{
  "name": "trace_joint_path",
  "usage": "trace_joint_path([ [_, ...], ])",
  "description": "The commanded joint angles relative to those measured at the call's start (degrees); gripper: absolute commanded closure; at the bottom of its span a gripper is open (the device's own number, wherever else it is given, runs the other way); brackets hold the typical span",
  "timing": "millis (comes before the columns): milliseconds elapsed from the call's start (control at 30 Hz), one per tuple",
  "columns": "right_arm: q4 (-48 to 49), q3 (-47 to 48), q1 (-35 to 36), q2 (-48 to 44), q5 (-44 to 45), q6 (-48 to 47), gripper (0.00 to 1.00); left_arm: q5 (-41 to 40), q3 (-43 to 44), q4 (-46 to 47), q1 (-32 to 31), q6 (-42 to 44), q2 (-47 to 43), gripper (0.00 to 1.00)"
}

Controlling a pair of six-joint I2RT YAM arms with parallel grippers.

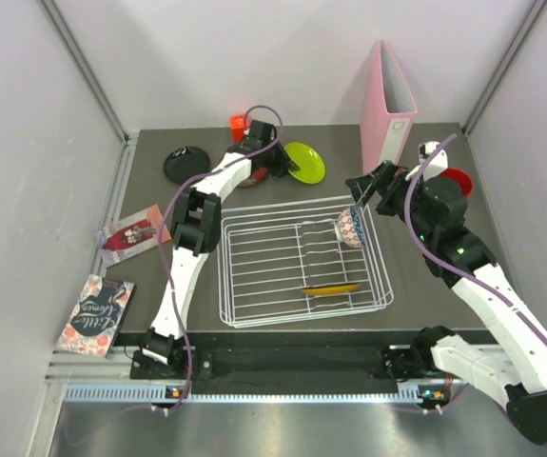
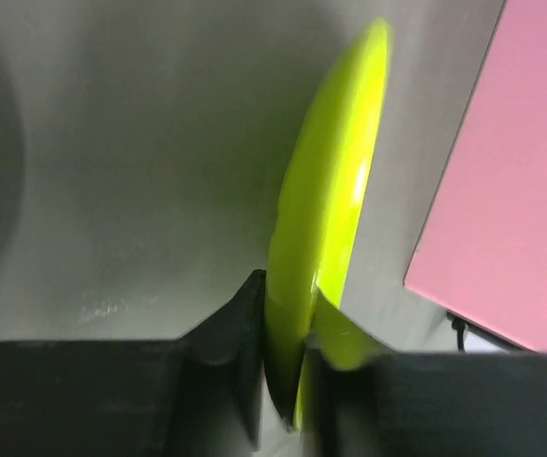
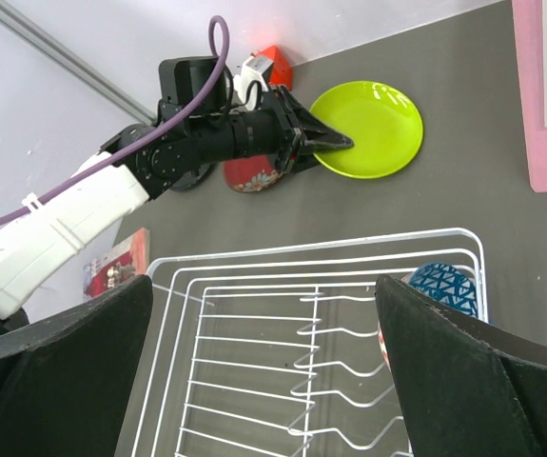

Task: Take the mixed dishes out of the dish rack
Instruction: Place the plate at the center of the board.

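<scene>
**Handling of lime green plate [image 2: 335,181] in left gripper [image 2: 287,319]**

**Properties (judged).** The plate is small, thin and rigid, so expect low weight. Its surface is glossy, and it may slip or pivot if only a narrow strip of rim is held. Treat it as breakable and set it down without dropping it. The recommended hold is at the rim, with one finger on each face, seated as deep over the edge as the fingers allow.

**Position.** The left gripper is clenched on the near rim of the plate. The rest of the plate extends straight ahead of the fingertips. The dish rack [image 1: 263,262] lies behind this gripper. Whether the underside of the plate touches the tabletop [image 2: 140,143] cannot be determined. A dark red bowl [image 3: 246,178] lies just beside the gripper on its left. A pink binder [image 2: 501,190] stands ahead and to its right, apart from the plate.

**Right gripper [image 3: 263,286].** It is released, with the fingers wide apart above the dish rack. The blue-white bowl [image 3: 444,286] sits in the rack below it, toward the right finger. A gold plate [image 1: 328,288] remains in the rack behind this gripper.
</scene>
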Motion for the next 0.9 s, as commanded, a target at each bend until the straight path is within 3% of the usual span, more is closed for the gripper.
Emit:
trace_joint_path([
  [0, 1.45, -0.25, -0.16, -0.39, -0.46, -0.95, 0.0, -1.37, 3.72, -0.31, 0.18, -0.45, 1.36, 0.7],
  [33, 1.45, -0.25, -0.08, -0.22, -0.55, -0.95, 0.0, -1.19, 4.16, -0.22, 0.44, -0.97, 1.71, 0.61],
  [133, 1.36, -0.34, -0.08, -0.22, -0.64, -0.86, 0.0, -0.58, 5.74, -0.22, 0.8, -1.94, 2.42, 0.5],
  [267, 1.45, -0.43, -0.08, -0.31, -0.64, -0.95, 0.0, 0.65, 6.27, -0.14, 1.06, -2.56, 2.07, 0.44],
  [700, 2.94, -1.04, -0.08, 0.22, -1.52, 0.63, 0.0, -1.19, 6.01, -14.63, 1.76, 2.09, -3.82, 0.39],
  [867, 3.03, -1.31, -0.08, -0.22, -2.82, 1.07, 0.01, -0.49, 1.72, -12.81, 2.03, 2.71, -7.94, 0.39],
])
